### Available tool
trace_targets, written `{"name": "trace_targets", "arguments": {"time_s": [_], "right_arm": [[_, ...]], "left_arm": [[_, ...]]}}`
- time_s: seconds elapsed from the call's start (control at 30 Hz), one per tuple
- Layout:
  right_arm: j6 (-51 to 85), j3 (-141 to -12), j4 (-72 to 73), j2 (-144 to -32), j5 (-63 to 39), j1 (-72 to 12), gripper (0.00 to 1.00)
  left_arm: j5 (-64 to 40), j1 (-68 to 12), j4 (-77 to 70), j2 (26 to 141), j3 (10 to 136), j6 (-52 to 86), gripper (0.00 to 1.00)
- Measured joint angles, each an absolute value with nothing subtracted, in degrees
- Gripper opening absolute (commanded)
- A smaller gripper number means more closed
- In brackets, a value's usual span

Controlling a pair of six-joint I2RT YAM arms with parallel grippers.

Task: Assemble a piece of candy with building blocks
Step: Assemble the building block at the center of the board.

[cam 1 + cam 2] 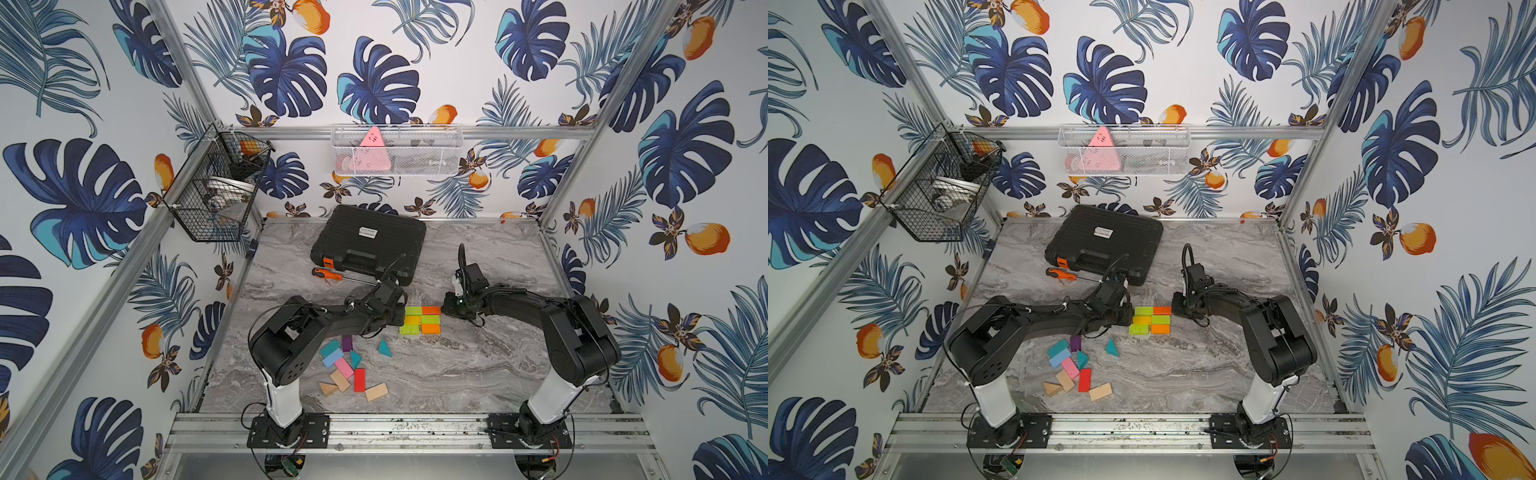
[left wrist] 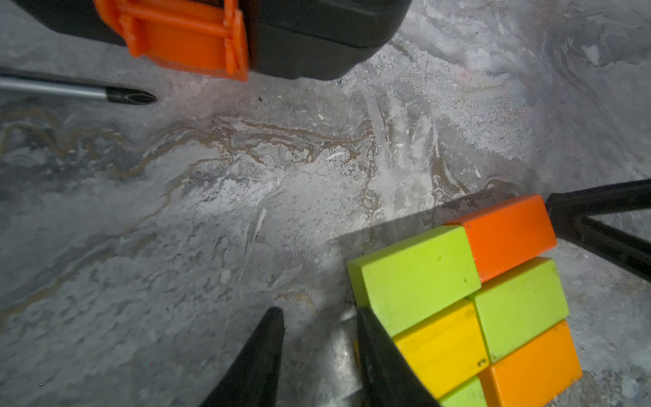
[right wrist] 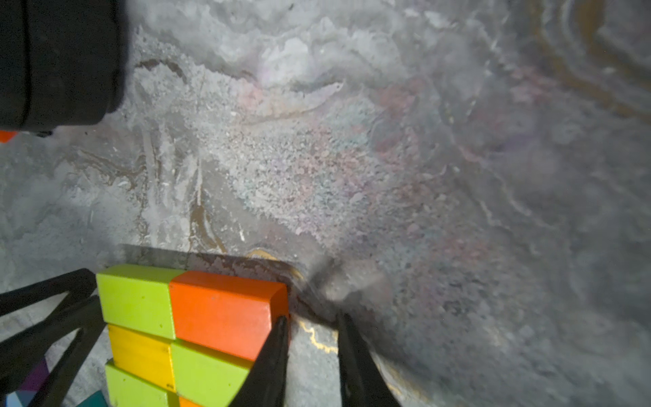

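- Your loose blocks (image 1: 344, 368) sit at about 7 o'clock from the middle of the table (image 1: 478, 365) in both top views. Teal, blue, purple, pink, red and three plain wood pieces lie clustered there, and one teal wedge (image 1: 384, 348) lies apart at the cluster's 2 o'clock.
- The screwdriver (image 1: 326, 273) lies at 10 o'clock from the middle, just beside the black case (image 1: 370, 241) at 11 o'clock.
- Your left gripper (image 2: 320, 317) is low at the 9 o'clock side of the rectangle of bricks (image 1: 420, 320). Its fingers are apart with only bare table between them, and one finger lies against the rectangle's side.
- The rectangle lies flat near the middle: six bricks touching in two columns of three. The far row is green and orange-red, the middle row yellow and green, the near row green and orange.
- Your right gripper (image 3: 312, 319) is at the rectangle's 3 o'clock side. Its fingers are apart and hold nothing, and one finger touches the end of the orange-red brick (image 3: 225, 310).
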State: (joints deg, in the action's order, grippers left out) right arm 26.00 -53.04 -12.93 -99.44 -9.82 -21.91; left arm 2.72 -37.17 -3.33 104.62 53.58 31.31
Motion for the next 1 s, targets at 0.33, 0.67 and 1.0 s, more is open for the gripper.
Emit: {"name": "trace_targets", "arguments": {"time_s": [0.33,0.67,1.0], "right_arm": [[26.13,-51.11,-12.82,-97.76,-10.35,-20.95,0.29],[26.06,-48.42,-13.08,-95.55,-11.75,-20.95,0.29],[26.09,-46.61,-10.48,-95.18,-14.87,-20.97,0.29]], "left_arm": [[2.94,-35.57,-2.11,100.88,49.69,31.29,0.47],[0.56,-35.22,1.54,95.18,44.62,30.02,0.27],[-5.17,-36.56,0.01,95.11,43.38,29.82,0.18]]}}
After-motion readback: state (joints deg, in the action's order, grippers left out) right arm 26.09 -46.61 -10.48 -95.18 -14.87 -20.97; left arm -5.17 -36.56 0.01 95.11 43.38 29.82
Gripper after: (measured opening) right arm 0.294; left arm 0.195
